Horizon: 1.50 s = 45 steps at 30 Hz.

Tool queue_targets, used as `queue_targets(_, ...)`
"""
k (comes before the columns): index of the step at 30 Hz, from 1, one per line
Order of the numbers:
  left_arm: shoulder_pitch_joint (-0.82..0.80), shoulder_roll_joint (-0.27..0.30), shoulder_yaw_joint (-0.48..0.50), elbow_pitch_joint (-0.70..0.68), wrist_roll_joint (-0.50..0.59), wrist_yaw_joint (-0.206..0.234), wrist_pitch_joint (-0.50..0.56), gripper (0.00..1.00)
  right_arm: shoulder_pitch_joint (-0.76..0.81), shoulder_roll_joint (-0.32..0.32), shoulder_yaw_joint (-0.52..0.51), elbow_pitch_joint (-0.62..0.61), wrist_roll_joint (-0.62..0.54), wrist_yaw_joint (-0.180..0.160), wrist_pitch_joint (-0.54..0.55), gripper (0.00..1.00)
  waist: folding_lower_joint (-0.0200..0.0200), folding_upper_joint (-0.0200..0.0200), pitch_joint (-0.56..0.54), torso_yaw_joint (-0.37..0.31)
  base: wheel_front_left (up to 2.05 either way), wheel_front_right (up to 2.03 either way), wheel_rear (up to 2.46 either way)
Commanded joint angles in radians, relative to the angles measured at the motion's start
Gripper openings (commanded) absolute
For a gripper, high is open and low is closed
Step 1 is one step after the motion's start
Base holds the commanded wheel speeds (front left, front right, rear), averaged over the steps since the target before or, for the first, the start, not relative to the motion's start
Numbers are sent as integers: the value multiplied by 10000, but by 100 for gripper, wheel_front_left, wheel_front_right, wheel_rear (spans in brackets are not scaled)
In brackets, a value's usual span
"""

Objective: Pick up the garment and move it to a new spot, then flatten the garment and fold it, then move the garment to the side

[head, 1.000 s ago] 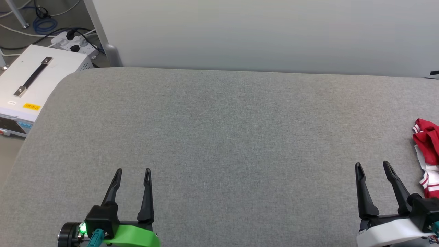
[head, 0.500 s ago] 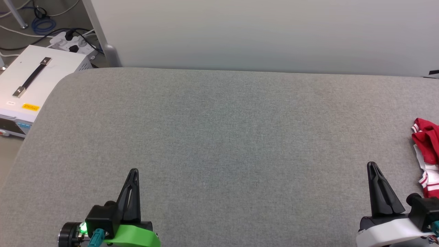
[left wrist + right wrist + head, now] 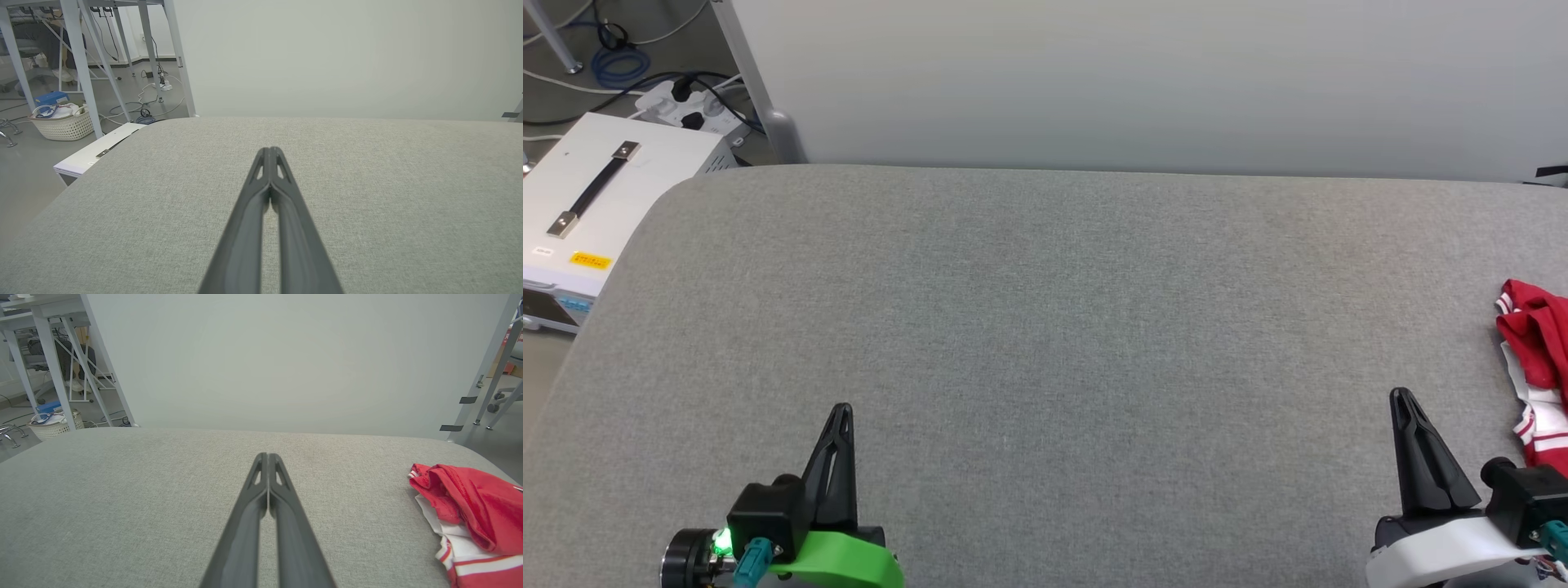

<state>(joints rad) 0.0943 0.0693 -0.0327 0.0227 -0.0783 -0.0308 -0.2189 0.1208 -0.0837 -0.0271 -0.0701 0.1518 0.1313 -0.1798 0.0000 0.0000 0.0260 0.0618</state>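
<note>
Across the grey fabric worktop [image 3: 1045, 327], the one change from a second ago is in the hands. At its right edge, toward the near corner, the garment [image 3: 1538, 339] lies crumpled, red folds heaped over white fabric with red stripes. The left hand [image 3: 841, 408] and right hand [image 3: 1401, 395], spread a second ago, now have fingers pressed together, holding nothing, by the near edge. The right one is near the garment, not touching.

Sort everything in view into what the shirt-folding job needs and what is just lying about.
Job: red-and-white T-shirt, crumpled at far right; grey fabric-covered table; left gripper, right gripper, both shut, empty.
Lying about: white case with black handle; power strip; blue cable coil; white basket.
</note>
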Motion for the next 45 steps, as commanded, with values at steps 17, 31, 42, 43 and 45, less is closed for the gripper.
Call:
queue_targets(17,-255,-54,64,-63,219,85,371,0,-314,71,50,141,-325,-2,329,0,0,0,-42,-101,0,0,0)
queue_targets(31,-361,-75,105,-89,306,119,651,0,-452,111,84,227,-509,-2,556,0,0,0,-76,-181,0,0,0)
queue_targets(42,-445,-92,137,-109,375,147,873,0,-561,144,111,296,-654,-3,735,0,0,0,-102,-244,0,0,0)
queue_targets(43,-452,-93,140,-110,381,149,891,0,-569,146,113,301,-666,-3,749,0,0,0,-105,-249,0,0,0)
queue_targets(45,-467,-96,145,-114,393,154,931,0,-589,152,118,314,-692,-3,782,0,0,0,-109,-260,0,0,0)
